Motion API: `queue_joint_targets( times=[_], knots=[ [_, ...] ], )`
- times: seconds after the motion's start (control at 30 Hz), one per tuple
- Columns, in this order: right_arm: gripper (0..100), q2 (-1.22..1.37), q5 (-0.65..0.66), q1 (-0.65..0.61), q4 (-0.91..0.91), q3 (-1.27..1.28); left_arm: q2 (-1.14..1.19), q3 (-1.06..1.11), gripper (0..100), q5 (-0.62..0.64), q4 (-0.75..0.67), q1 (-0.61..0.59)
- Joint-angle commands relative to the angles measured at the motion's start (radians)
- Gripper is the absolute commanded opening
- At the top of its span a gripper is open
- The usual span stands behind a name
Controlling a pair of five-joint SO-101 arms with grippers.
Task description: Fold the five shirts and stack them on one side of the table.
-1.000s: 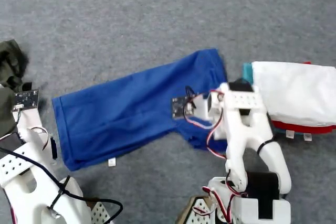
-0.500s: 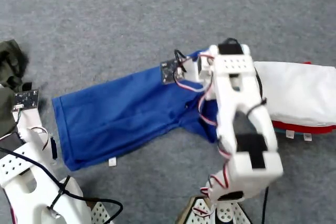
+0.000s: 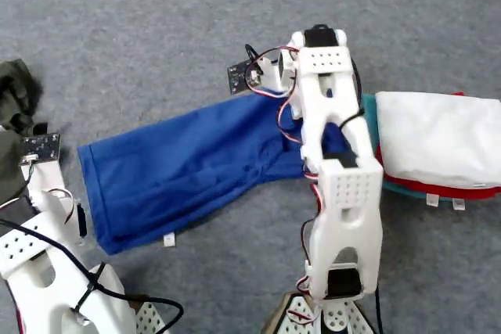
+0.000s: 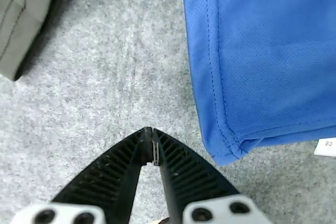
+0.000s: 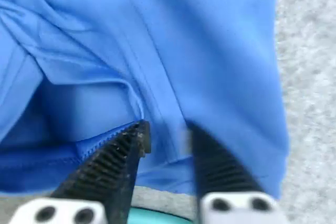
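One shirt [image 3: 188, 166], blue, lay across mid-frame on the worktop [image 3: 156, 44] beside the stack [image 3: 438, 146] at right; the right hand [image 5: 167, 129], jaws apart over its crumpled right end, would do best to pinch every layer, while the left hand [image 4: 152, 148] rested pressed together at lower left.

My right arm [image 3: 344, 193] is white plastic, built of flat plates dotted with rows of small holes, with a black motor block [image 3: 317, 35] at its far joint. Red, white and black wires [image 3: 270, 87] loop to a small dark circuit board [image 3: 239, 77]. My left arm [image 3: 39, 263] is white too, trailing black cables [image 3: 117, 296]. My left gripper [image 4: 151, 137] and right gripper [image 5: 167, 135] have black ribbed fingers [image 5: 113, 163] on white bases with dark screw holes [image 4: 44, 216].
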Motion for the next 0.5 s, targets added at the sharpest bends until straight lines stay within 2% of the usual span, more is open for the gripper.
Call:
queue_joint_targets(
  times=[0.0, 0.13, 0.23, 0.37, 0.47],
  knots=[
    [35.0, 0.051, 0.006, 0.018, 0.124, -0.234, 0.004, -0.038, 2, -0.006, 0.003, 0.009],
    [34.4, 0.033, -0.071, 0.065, 0.135, -0.346, 0.004, -0.038, 2, -0.006, 0.003, 0.009],
    [28.2, -0.036, -0.078, 0.101, 0.137, -0.315, 0.004, -0.038, 2, -0.006, 0.006, 0.009],
    [11.0, -0.199, -0.078, 0.127, 0.137, -0.084, 0.004, -0.037, 2, -0.005, 0.008, 0.009],
    [11.0, -0.332, -0.08, 0.116, 0.133, 0.15, 0.004, -0.037, 2, -0.005, 0.008, 0.009]
  ],
)
